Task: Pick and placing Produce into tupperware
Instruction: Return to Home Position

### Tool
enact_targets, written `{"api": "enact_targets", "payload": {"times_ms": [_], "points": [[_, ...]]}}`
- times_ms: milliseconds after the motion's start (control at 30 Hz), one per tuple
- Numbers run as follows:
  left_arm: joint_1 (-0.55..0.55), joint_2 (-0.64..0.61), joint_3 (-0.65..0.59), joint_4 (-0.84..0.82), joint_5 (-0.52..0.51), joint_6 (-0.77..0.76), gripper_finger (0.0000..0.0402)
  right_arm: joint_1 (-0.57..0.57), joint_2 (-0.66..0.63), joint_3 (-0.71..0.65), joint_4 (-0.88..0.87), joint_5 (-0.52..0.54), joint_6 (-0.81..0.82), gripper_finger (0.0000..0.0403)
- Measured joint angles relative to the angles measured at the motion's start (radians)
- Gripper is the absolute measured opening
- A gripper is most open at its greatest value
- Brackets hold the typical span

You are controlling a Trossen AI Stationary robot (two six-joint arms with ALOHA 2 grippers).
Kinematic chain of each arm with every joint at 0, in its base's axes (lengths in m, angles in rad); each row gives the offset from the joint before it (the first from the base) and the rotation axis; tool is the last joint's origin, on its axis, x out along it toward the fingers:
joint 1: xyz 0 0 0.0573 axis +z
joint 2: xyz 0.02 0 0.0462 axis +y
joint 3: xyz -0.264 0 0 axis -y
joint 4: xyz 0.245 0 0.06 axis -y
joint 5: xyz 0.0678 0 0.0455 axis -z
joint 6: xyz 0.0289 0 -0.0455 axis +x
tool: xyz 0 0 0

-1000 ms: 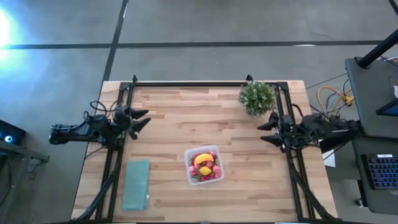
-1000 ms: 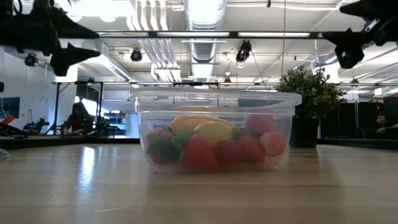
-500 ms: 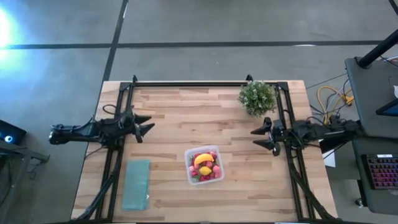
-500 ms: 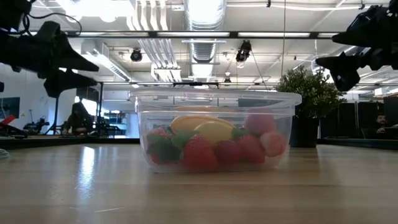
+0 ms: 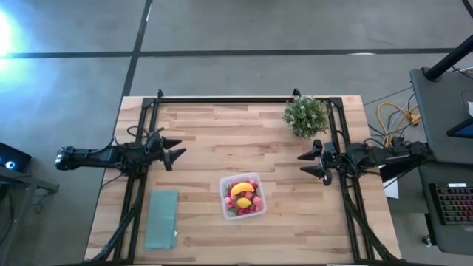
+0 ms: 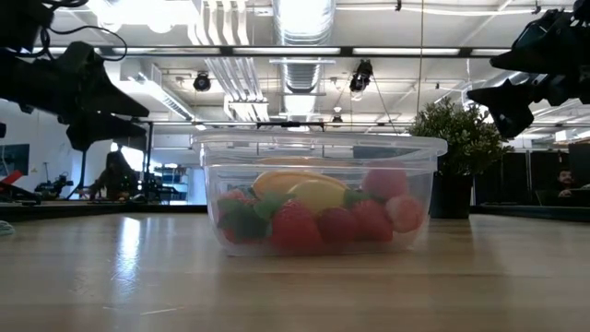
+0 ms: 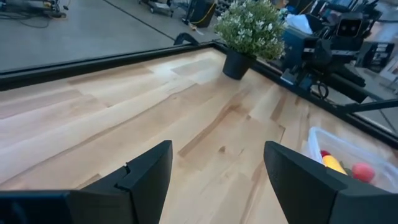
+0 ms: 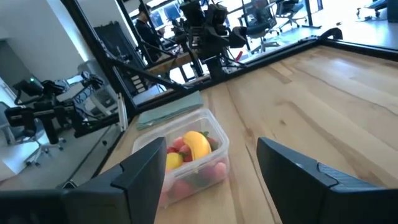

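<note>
The clear tupperware (image 5: 243, 196) stands on its base near the table's front middle, and the produce (image 5: 243, 198) lies heaped inside it: red strawberry pieces, a yellow lemon, an orange-yellow piece. It also shows in the low view (image 6: 318, 192) and the right wrist view (image 8: 184, 155). My left gripper (image 5: 177, 152) hangs open above the table's left side, clear of everything. My right gripper (image 5: 304, 164) hangs open above the right side, with nothing between its fingers.
A green potted plant (image 5: 305, 116) stands at the far right corner. A flat teal-green rectangle (image 5: 162, 219) lies at the near left. Black rails (image 5: 135, 199) run along the table's left, right and far edges. Bare wood lies between the grippers and the box.
Both grippers have come down, most of it in the first half second. The left one has also tipped a little downward. The tupperware and produce have not moved.
</note>
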Motion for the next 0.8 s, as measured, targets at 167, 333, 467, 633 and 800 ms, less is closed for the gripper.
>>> {"api": "enact_targets", "payload": {"times_ms": [167,333,467,633,800], "points": [[0.000,0.018,0.000,0.000,0.001,0.000,0.0240,0.000,0.000,0.000,0.000,0.000,0.000,0.0245],[0.000,0.036,0.000,0.000,0.001,0.000,0.0240,0.000,0.000,0.000,0.000,0.000,0.000,0.0246],[0.000,0.049,0.000,0.000,0.001,0.000,0.0240,0.000,0.000,0.000,0.000,0.000,0.000,0.0247],[0.000,0.064,0.000,0.000,0.001,0.000,0.0240,0.000,0.000,0.000,0.001,0.000,0.000,0.0247],[0.000,0.076,0.000,0.000,0.001,0.000,0.0240,0.000,0.000,0.000,0.001,0.000,0.000,0.0244]]}}
